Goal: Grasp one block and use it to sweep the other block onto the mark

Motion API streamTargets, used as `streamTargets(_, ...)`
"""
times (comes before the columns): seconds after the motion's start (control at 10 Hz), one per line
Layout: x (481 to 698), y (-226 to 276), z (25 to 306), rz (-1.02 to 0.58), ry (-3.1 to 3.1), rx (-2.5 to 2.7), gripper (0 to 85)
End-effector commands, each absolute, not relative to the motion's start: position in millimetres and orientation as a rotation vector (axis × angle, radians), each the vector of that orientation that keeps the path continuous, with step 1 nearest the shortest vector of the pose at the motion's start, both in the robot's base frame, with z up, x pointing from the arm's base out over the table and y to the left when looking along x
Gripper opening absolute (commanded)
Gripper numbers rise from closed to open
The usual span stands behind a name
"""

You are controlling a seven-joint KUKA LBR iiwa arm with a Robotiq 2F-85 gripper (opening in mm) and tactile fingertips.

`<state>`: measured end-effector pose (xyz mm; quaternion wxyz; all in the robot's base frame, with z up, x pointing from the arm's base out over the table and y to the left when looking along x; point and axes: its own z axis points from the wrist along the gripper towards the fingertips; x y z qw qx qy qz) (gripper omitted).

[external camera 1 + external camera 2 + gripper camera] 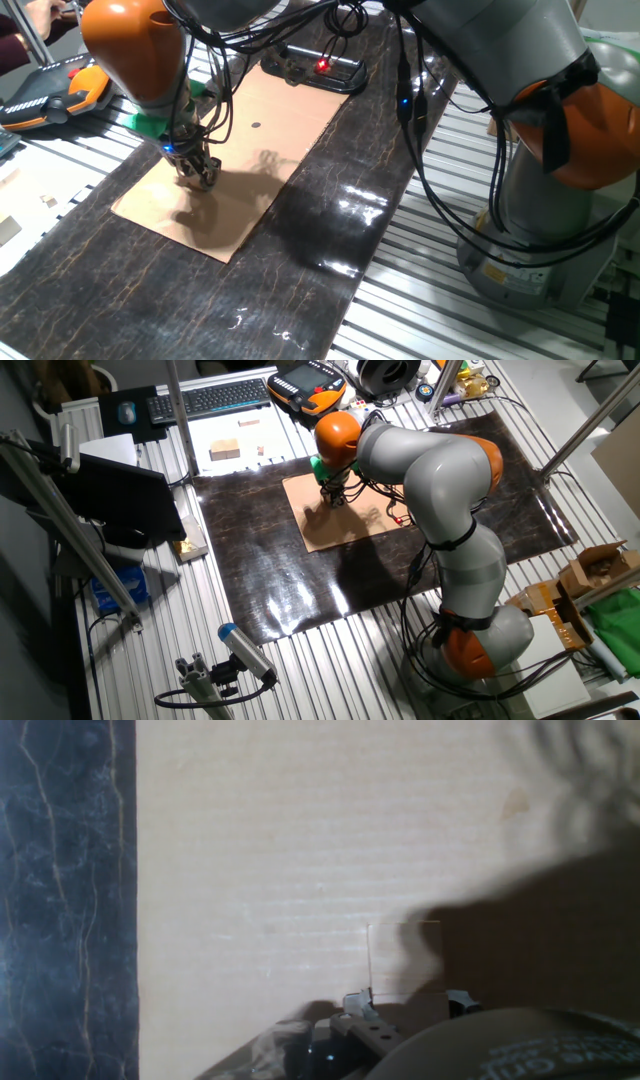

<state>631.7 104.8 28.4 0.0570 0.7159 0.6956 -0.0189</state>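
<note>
My gripper [197,176] is down on the tan cardboard [250,200], near its left part. In the hand view a pale tan block [405,960] shows only as a faint square outline against the cardboard. It sits between my two fingertips [355,1005], which seem to touch its sides. The mark [256,126] is a small dark dot on the cardboard, up and to the right of the gripper, in open view. I cannot make out the other block in any view. My gripper [335,497] also shows low over the cardboard [340,530] from the other side.
The cardboard lies on a dark marbled mat [330,250]. A black box with a red light [322,68] sits at the cardboard's far end. An orange pendant [50,95] lies at the left. Wooden pieces [224,450] and a keyboard [210,398] lie beyond the mat.
</note>
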Motion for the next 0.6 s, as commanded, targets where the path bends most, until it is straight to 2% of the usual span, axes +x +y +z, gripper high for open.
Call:
streamTargets(0.0,632.0,104.1,28.9,-0.055,2.106,2.171,0.7)
streamTargets(0.5,631.1,99.3,28.3,-0.054,2.104,2.175,0.7)
